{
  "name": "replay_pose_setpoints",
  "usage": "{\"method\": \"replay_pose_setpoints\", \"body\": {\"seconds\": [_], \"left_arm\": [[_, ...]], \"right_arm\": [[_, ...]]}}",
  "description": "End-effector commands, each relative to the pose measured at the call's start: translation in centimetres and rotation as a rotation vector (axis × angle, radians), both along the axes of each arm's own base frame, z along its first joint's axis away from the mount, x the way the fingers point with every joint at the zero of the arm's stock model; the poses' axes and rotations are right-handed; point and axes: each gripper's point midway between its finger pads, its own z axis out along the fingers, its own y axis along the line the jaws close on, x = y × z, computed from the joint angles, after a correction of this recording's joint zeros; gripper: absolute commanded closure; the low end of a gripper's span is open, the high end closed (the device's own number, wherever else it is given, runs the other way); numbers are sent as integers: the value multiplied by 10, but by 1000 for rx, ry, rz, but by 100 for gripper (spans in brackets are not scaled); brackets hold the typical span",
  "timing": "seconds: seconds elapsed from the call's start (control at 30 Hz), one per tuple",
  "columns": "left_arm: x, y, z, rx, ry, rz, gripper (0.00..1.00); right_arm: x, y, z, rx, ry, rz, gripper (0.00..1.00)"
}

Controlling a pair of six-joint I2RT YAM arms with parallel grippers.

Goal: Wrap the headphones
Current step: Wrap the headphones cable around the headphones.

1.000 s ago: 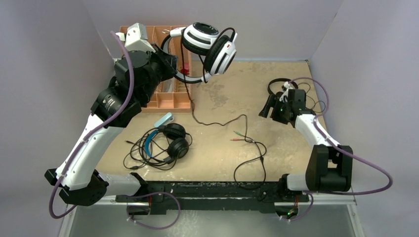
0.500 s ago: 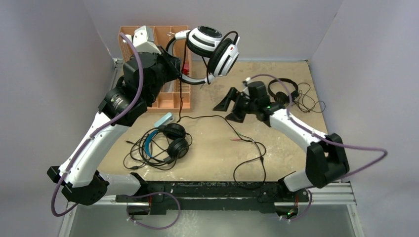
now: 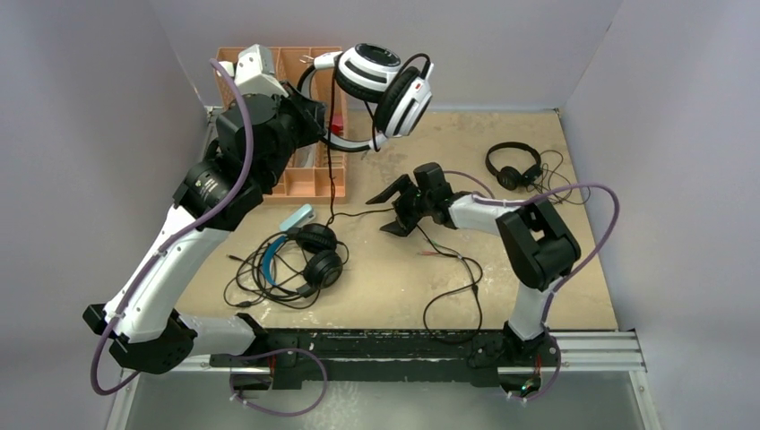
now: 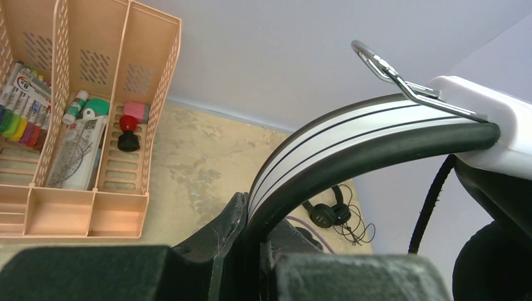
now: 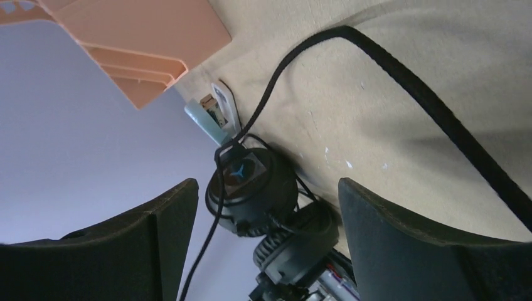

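The white-and-black headphones [image 3: 385,81] hang in the air at the back. My left gripper [image 3: 314,125] is shut on their headband [image 4: 351,135], which sits pinched between the jaws [image 4: 257,244]. Their thin black cable [image 3: 333,179] drops to the table and trails right toward its plugs [image 3: 432,253]. My right gripper [image 3: 378,215] is open and low over the table middle. Nothing is between its fingers, and that cable [image 5: 401,81] crosses just beyond them. The blue-banded headphones [image 3: 305,255] lie front left, also visible past the right fingers [image 5: 257,188]. The slim black headphones [image 3: 513,168] lie at the back right.
An orange desk organizer [image 3: 296,179] holding markers and small items [image 4: 94,213] stands at the back left, under the left arm. A small white-and-teal object [image 3: 297,217] lies beside the blue-banded set. Grey walls close in three sides.
The right arm has swung left from beside the slim black headphones to the table middle, near the hanging cable, gripper staying open. The left arm and held headset have barely shifted.
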Motion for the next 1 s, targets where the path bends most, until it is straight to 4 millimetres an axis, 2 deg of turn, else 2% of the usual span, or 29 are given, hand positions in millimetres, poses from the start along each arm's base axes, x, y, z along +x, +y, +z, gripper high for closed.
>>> {"method": "replay_pose_setpoints", "body": {"seconds": [0.0,0.2,0.37,0.6,0.7,0.77,0.83,0.93,0.97], "left_arm": [[-20,12,77,-190,-183,-22,100],[-22,11,79,-195,-186,-32,100],[-24,13,80,-198,-189,-36,100],[-29,14,86,-207,-199,-45,100],[-31,15,86,-207,-197,-48,100],[-32,17,86,-204,-197,-46,100],[-33,17,86,-201,-196,-45,100],[-33,15,84,-201,-195,-59,100],[-34,13,82,-199,-193,-68,100]], "right_arm": [[24,31,29,69,-46,-56,17],[28,56,7,73,20,-96,22],[24,81,-3,98,44,-105,29],[29,93,-29,71,63,-122,36],[26,89,-33,65,73,-130,51],[27,83,-24,79,47,-151,66],[26,67,-18,69,13,-168,81],[27,31,-5,54,-59,-179,99],[27,17,1,48,-95,-171,100]]}}
